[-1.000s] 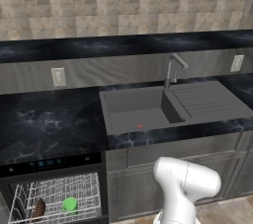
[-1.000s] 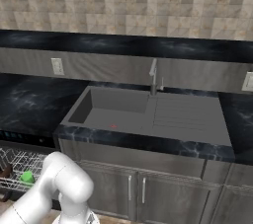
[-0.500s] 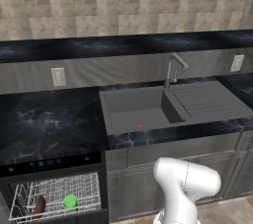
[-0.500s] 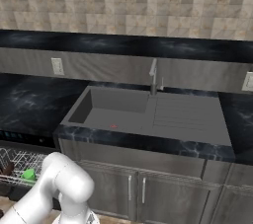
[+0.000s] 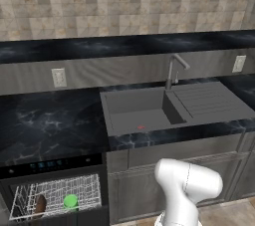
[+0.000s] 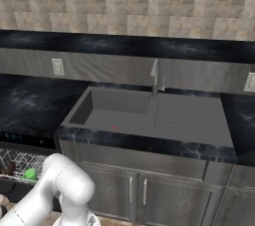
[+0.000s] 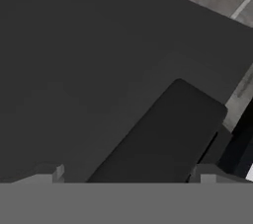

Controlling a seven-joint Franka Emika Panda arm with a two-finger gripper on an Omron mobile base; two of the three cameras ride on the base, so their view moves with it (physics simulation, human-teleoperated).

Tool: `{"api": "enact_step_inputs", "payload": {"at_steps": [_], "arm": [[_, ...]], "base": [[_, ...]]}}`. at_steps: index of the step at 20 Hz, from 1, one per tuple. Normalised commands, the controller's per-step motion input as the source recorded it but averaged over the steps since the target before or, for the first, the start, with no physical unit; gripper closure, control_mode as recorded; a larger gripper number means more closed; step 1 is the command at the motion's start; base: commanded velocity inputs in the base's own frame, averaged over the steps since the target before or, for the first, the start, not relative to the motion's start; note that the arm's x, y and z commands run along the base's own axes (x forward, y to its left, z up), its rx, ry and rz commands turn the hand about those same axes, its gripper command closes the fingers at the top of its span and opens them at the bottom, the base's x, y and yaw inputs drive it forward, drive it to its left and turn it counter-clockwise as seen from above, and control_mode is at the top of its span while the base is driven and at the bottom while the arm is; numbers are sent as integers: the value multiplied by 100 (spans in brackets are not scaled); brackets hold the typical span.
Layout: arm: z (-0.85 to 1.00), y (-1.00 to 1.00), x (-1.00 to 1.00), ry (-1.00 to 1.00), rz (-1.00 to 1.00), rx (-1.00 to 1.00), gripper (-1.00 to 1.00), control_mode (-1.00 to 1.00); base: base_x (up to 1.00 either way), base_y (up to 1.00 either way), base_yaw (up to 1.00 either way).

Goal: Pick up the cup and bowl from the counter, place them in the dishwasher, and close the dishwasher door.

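Jaws spread wide, the dishwasher door (its bar handle) lying between them.

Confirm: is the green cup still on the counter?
No, in the left base view the cup stands in the dishwasher rack beside the bowl, not on the counter.

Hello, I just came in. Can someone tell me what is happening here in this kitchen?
A white robot arm is closing a dishwasher. The green cup and the brown bowl already sit in its white wire rack, below the black marble counter left of the sink. The gripper is open and holds nothing. Its camera looks closely at the dark dishwasher door and its bar handle, so closing the door seems to be the step left.
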Motion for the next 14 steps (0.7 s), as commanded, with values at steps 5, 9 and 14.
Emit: {"api": "enact_step_inputs", "payload": {"at_steps": [5,9,14], "arm": [[-34,-57,78,-16,0,28,-100,-100],[-21,-59,82,-15,2,34,-100,-100],[-22,-52,74,-13,4,38,-100,-100]], "base": [[0,0,0],[0,0,0],[0,0,0]]}}
